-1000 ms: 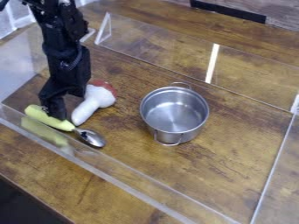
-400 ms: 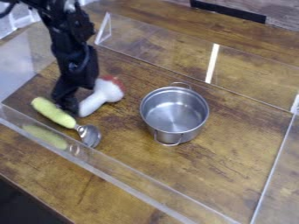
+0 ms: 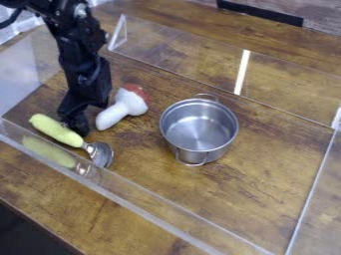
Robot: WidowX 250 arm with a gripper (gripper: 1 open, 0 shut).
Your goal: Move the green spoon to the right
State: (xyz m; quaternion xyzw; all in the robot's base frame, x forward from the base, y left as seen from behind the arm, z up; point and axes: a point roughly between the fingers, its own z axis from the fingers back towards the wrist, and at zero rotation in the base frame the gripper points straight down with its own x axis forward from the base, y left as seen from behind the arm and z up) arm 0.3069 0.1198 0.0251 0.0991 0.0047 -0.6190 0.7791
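Step in hand: I am on the approach to the grasp; nothing is lifted and the move to the right has not begun.
Green spoon (image 3: pixel 70 137): it lies flat on the worktop (image 3: pixel 266 110) near the left front corner, its thick yellow-green handle pointing up-left and its shiny metal bowl at the lower right end, close to the clear front wall (image 3: pixel 200 231).
End effector (image 3: pixel 75 113): my fingers stand apart and point almost straight down; they hold nothing. They hang just above and behind the handle, on the side nearer the spoon's neck. Whether a fingertip already touches the handle I cannot tell from this angle.
Neighbours: the white mushroom-shaped toy (image 3: pixel 118 109) with its red tip lies just to the right of my fingers, very near them. The steel pot (image 3: pixel 198 129) stands upright further right, well apart from the spoon.
Next move, as I judge it: come down so the handle sits between my fingers, across its width, then close on the thick plastic part and not on the metal bowl, which would likely slip.
Care needed: the toy is close enough that my right finger could nudge it on the way down; I should keep clear of it.
After the grasp: lift enough to pass the toy, and choose a bare spot on the right that avoids the pot.
Progress: early, I judge; the spoon sits at the far left.
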